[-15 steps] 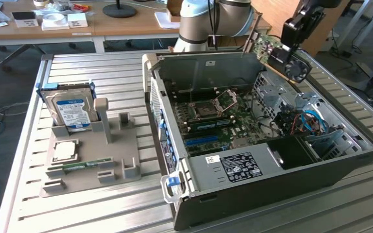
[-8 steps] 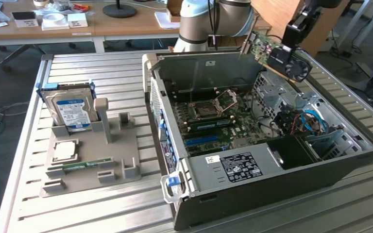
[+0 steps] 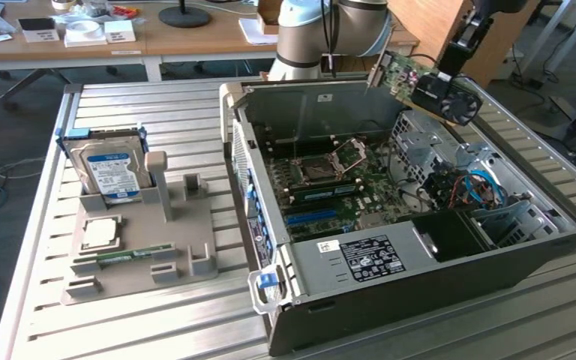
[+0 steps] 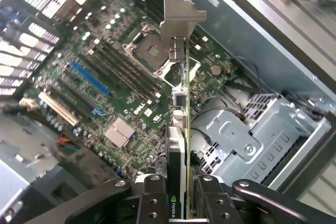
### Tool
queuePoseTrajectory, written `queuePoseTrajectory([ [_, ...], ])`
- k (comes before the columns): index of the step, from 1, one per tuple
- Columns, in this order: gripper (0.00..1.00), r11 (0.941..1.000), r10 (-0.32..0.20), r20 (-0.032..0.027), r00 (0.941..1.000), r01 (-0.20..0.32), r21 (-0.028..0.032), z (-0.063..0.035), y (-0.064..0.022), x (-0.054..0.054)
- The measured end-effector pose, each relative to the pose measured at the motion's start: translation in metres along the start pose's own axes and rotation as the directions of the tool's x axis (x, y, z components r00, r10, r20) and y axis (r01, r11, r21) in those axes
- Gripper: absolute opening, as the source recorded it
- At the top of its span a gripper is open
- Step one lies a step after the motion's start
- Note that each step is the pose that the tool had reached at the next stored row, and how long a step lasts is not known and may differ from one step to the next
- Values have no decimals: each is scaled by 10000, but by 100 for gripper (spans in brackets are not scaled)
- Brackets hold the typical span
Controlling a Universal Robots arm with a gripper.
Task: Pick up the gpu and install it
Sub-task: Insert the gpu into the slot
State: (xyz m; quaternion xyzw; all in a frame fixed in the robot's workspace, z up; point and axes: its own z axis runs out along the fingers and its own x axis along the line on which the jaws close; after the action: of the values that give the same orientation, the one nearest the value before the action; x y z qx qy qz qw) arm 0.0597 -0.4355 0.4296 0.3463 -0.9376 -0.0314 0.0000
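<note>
While the black hand (image 4: 177, 195) pinches the thin green gpu card (image 3: 420, 81) over the open grey case (image 3: 418, 289), hold it square.

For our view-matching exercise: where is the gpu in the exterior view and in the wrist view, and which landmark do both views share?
Exterior view: the gpu hangs tilted above the open computer case, toward the exterior view's right, gripped by the pincer.
Wrist view: the gpu is seen edge-on mid-picture, clamped in the pincer, over the motherboard.
Shared landmark: the CPU socket.
</note>
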Motion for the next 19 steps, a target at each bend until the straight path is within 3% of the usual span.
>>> queuePoseTrajectory([
  [5,27,9961,-878,-51,9961,878,-21,2,0,0],
  [11,27,9812,-1932,-111,9811,1931,-52,4,0,0],
  [13,27,9735,-2286,-129,9734,2285,-65,5,0,0],
  [14,27,9639,-2662,-151,9638,2661,-78,6,0,0],
  [19,27,9358,-3525,-195,9356,3523,-113,10,-1,1],
])
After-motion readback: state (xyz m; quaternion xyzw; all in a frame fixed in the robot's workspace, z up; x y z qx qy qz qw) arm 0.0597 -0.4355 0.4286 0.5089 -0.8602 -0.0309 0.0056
